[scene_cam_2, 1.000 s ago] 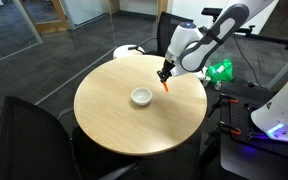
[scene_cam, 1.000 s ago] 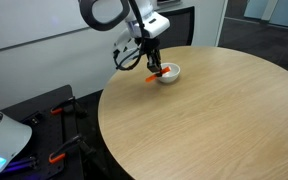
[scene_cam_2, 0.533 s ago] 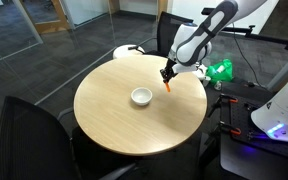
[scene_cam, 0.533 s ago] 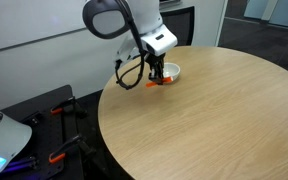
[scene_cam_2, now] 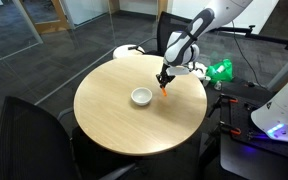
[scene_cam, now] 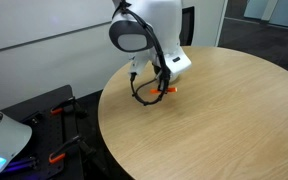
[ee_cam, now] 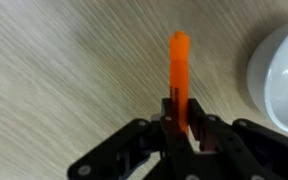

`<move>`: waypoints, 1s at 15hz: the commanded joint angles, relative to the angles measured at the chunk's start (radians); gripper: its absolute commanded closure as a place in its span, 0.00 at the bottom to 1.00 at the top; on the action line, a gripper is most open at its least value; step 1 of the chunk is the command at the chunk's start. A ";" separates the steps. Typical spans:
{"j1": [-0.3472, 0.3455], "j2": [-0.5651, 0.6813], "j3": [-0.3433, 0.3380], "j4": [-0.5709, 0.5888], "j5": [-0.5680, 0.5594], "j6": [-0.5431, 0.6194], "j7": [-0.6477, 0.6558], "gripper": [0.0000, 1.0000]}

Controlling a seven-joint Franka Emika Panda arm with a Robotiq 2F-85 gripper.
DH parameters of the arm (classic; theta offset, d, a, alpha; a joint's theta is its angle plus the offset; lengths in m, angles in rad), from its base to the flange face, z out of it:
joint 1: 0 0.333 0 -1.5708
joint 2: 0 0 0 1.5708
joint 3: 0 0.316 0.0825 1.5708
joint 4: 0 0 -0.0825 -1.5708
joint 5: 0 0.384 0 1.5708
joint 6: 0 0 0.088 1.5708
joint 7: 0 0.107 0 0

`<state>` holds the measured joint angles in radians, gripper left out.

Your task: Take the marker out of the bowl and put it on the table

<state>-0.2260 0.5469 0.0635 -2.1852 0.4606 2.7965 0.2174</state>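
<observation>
My gripper (ee_cam: 180, 122) is shut on the orange marker (ee_cam: 178, 75), which sticks out past the fingertips over the light wood table (ee_cam: 64, 70). In both exterior views the marker (scene_cam: 167, 91) (scene_cam_2: 164, 90) hangs low at the gripper (scene_cam_2: 164, 80), close to the tabletop; I cannot tell whether it touches. The white bowl (scene_cam_2: 141, 96) stands empty near the table's middle, apart from the gripper. In the wrist view the bowl (ee_cam: 280, 75) shows at the right edge. In an exterior view the arm hides the bowl.
The round table (scene_cam_2: 114, 125) has dark chairs (scene_cam_2: 29, 125) around it. A black cart (scene_cam: 44, 115) with clamps stands beside the table. A green object (scene_cam_2: 220, 70) and my own arm's base (scene_cam_2: 284, 110) lie beyond the table's edge.
The gripper has kept the marker beside the bowl and lowered it toward the tabletop. The arm has swung round and now hides the bowl in one exterior view.
</observation>
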 commanded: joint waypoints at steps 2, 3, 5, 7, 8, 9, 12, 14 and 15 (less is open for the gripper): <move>-0.022 0.071 0.015 0.094 0.024 -0.093 -0.023 0.95; -0.014 0.077 0.006 0.101 0.019 -0.108 -0.011 0.55; 0.006 0.072 -0.012 0.102 0.009 -0.129 0.011 0.48; 0.035 0.049 -0.037 0.083 -0.007 -0.137 0.044 0.34; 0.051 0.035 -0.050 0.070 -0.015 -0.136 0.059 0.26; 0.067 0.019 -0.062 0.054 -0.021 -0.128 0.074 0.19; 0.125 -0.035 -0.102 0.003 -0.040 -0.108 0.131 0.00; 0.169 -0.080 -0.127 -0.036 -0.060 -0.098 0.172 0.00; 0.195 -0.108 -0.144 -0.059 -0.076 -0.098 0.201 0.00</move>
<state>-0.1014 0.5474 -0.0328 -2.1498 0.4296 2.6977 0.3299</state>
